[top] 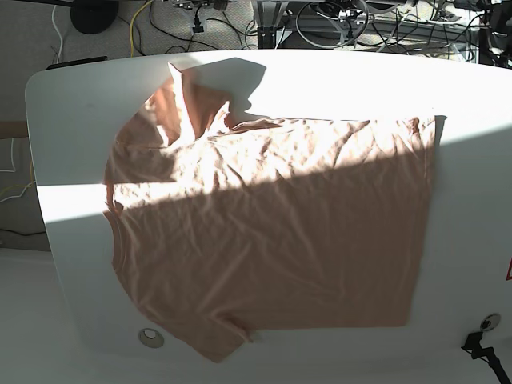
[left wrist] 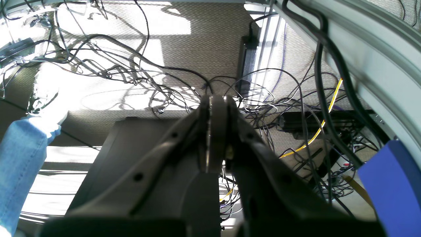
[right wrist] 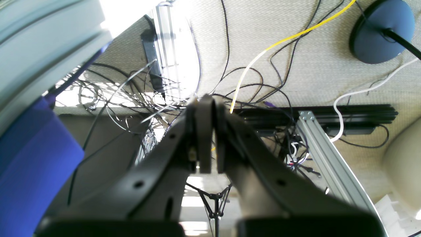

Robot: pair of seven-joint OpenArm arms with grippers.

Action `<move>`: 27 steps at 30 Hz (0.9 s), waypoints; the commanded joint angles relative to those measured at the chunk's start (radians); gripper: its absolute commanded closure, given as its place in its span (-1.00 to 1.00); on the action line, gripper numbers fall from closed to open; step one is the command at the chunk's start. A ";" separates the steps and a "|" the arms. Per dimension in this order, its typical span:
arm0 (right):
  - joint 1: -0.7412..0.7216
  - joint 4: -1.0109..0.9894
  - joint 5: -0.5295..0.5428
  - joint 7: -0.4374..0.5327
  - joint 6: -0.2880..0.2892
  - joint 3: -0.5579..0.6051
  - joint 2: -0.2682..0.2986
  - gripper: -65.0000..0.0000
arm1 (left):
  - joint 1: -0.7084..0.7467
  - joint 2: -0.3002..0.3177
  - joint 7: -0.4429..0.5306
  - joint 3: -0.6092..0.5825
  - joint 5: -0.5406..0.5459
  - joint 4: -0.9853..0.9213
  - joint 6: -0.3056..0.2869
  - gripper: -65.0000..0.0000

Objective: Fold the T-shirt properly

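White table [top: 72,264] bears spread T-shirt [top: 272,240].

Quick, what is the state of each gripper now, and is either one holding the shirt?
Left gripper: closed, holding nothing, over floor cables.
Right gripper: closed, holding nothing.
The salmon-pink wrinkled cloth T-shirt lies on the white table.

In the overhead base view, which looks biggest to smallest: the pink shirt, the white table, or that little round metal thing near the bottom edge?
1. White table, largest.
2. Wrinkly salmon-pink T-shirt, spread flat over much of it.
3. Small round metal disc, by far the smallest.
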State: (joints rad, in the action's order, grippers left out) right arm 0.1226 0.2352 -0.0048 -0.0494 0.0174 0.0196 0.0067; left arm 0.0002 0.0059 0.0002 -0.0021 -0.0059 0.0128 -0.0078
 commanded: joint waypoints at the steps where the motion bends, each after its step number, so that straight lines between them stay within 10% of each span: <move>1: 0.012 0.014 -0.008 -0.001 0.001 -0.002 0.001 1.00 | 0.001 0.002 0.009 -0.002 -0.007 -0.001 0.000 1.00; 27: 0.019 0.034 0.004 0.003 0.014 0.007 0.014 0.98 | 0.031 0.003 0.008 -0.002 -0.007 0.006 -0.007 1.00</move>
State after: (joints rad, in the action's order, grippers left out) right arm 0.1368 0.2630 -0.0002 -0.0532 0.0261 0.0273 0.0170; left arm 0.0277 0.0086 0.0151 -0.0040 -0.0093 0.0181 -0.0116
